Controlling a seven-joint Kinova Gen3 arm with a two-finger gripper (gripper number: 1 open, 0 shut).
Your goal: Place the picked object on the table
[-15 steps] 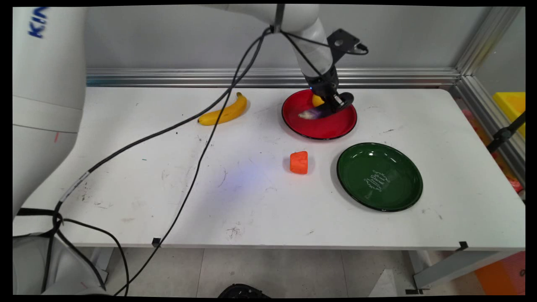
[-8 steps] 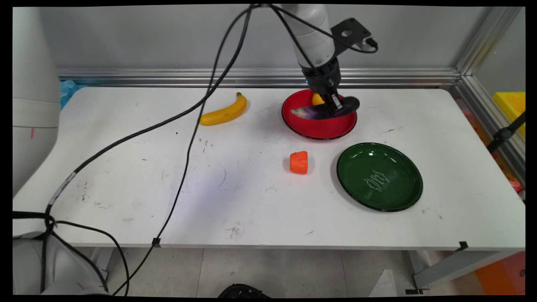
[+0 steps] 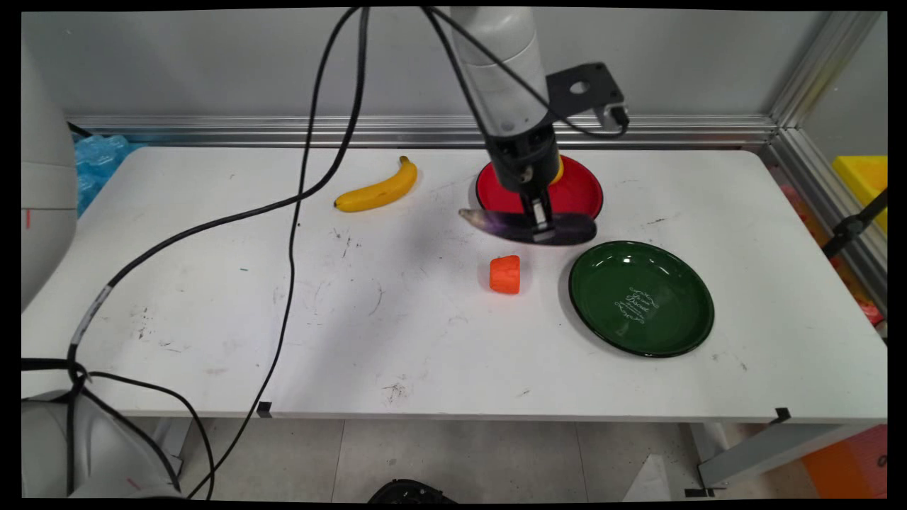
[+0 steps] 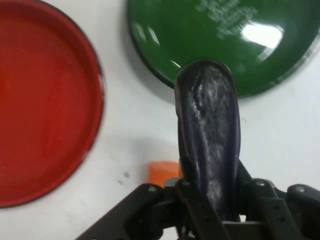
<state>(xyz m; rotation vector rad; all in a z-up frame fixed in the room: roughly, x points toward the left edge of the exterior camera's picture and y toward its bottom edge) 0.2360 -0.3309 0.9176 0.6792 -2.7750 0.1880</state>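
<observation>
Since the earlier frames my gripper (image 3: 540, 221) has carried the eggplant (image 3: 528, 225) up off the red plate (image 3: 577, 193) and toward the near side of the table (image 3: 425, 319); it now hangs above the table in front of the plate. I read the jaws as closed on the eggplant about its middle, and the hand view shows both fingers pressed against its flanks.

From the main view the eggplant's long axis runs roughly level, left to right across the picture, with the paler stem end to the left and the dark rounded end to the right. That rounded end points toward the green plate (image 3: 641, 297), which lies near and to the right, apart from the eggplant. In the hand view the dark tip overlaps the green plate's rim.

Nearly under the gripper sits an orange block (image 3: 504, 274) on the table. 1 banana (image 3: 378, 188) lies well off to the left, and a yellow piece (image 3: 559, 170) peeks out behind the wrist on the red plate.
</observation>
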